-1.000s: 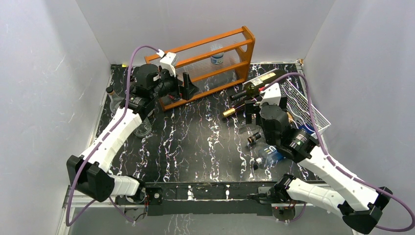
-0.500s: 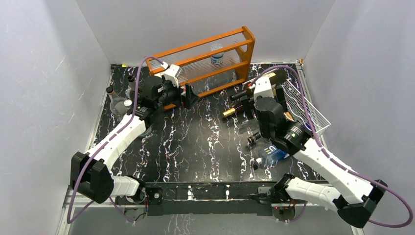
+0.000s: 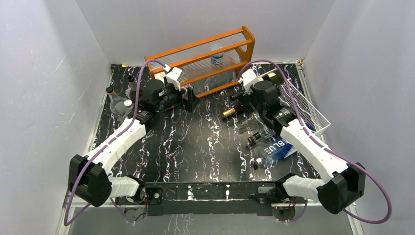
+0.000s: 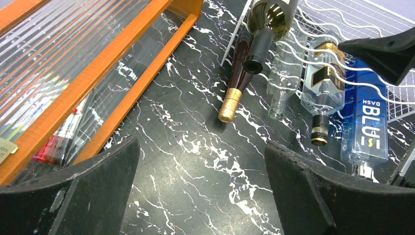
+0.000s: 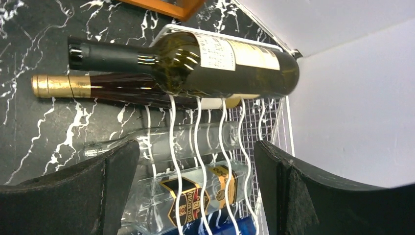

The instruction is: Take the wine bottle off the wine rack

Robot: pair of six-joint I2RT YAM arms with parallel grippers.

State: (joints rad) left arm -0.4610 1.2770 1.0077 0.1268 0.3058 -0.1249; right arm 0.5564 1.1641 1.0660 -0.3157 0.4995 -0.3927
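The white wire wine rack (image 3: 307,106) stands at the right of the table, its wavy wires (image 5: 222,147) running over several lying bottles. The wine bottle (image 5: 195,63), dark green with a black capsule and a pale label, lies across the rack's far end, neck (image 3: 237,96) pointing left. In the left wrist view the wine bottle (image 4: 268,19) lies at the top. My right gripper (image 5: 195,147) is open and hovers above the rack, beside that bottle, touching nothing. My left gripper (image 4: 200,147) is open over bare table near the orange shelf.
A gold-foiled dark bottle (image 4: 230,100) lies beside the wine bottle. A clear bottle (image 5: 161,144), a black-and-gold labelled bottle (image 5: 195,198) and a blue bottle (image 3: 276,148) lie in the rack. The orange shelf (image 3: 205,58) stands at the back. Glass bottles (image 3: 117,104) stand at the left edge.
My right arm has swung toward the back, bringing its gripper over the rack's far end near the wine bottle. My left gripper has lowered slightly near the orange shelf. Both stay open.
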